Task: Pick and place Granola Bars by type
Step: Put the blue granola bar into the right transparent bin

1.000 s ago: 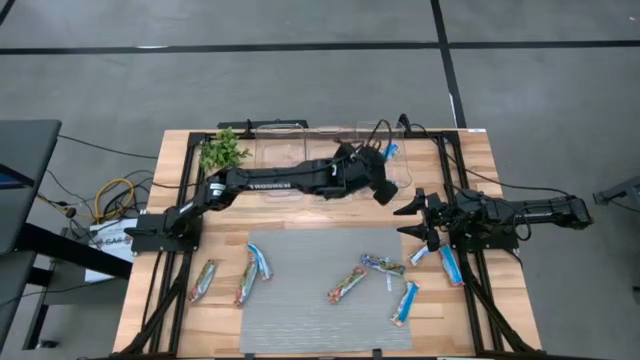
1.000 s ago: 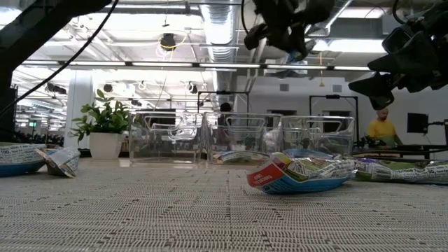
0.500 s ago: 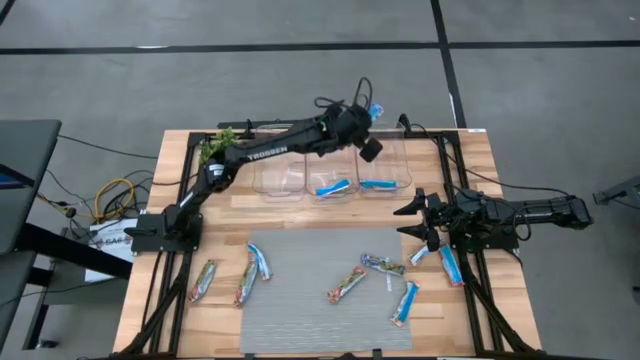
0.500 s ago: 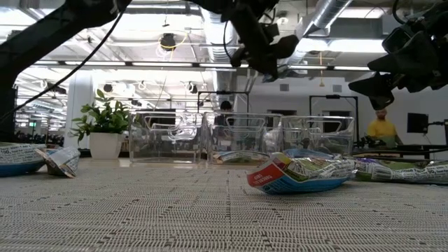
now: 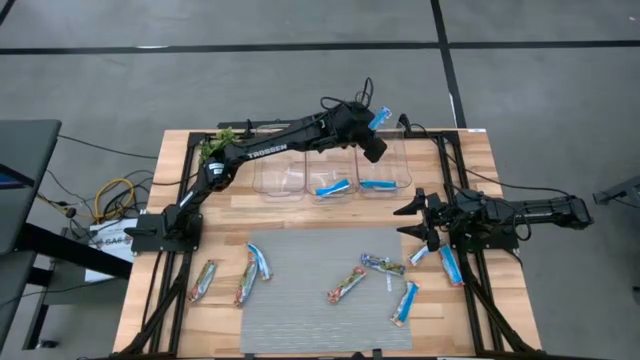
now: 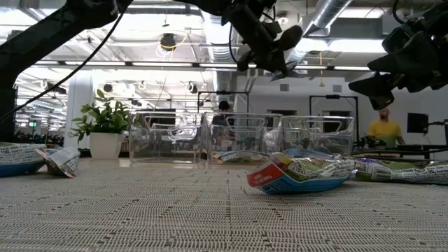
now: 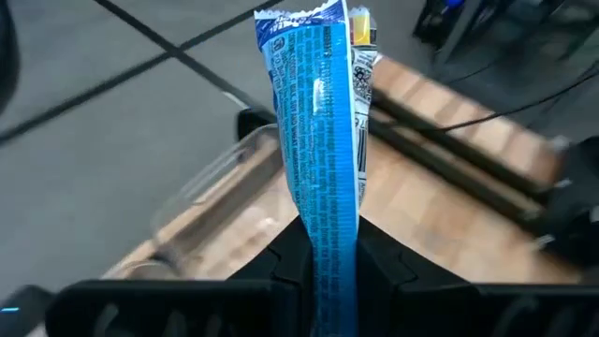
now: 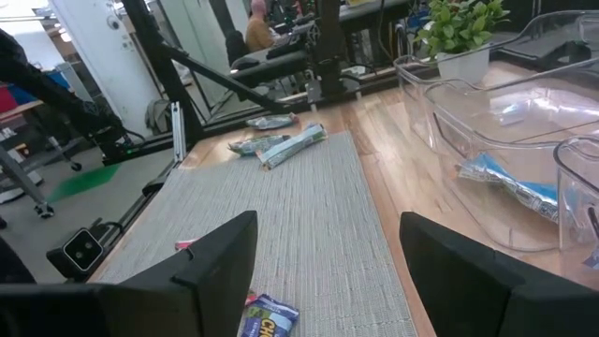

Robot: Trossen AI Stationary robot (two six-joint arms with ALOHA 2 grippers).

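Looking straight down, we see the left gripper (image 5: 374, 128) raised over the rightmost of three clear bins (image 5: 384, 170) at the back of the table (image 5: 505, 300), its fingers pinching a blue-and-white granola bar (image 5: 378, 117). One blue bar (image 5: 332, 187) lies in the middle bin and another (image 5: 376, 184) in the rightmost one. More granola bars (image 5: 349, 283) are scattered over the grey mat (image 5: 300, 300) and on the wood at either side of it. The right gripper (image 5: 412, 220) waits just off the mat's right edge, fingers spread wide, holding nothing.

From table height, we see the left gripper (image 6: 269, 49) high above the bins, with a crumpled bar (image 6: 299, 173) lying close on the mat and a potted plant (image 6: 105, 129) beside the bins.

Through the left wrist camera, the held bar (image 7: 323, 168) stands upright, clamped between the two dark fingers (image 7: 285, 257).

Through the right wrist camera, the spread fingers (image 8: 220, 253) frame the mat, and the blue bar (image 8: 510, 185) lies in its bin.
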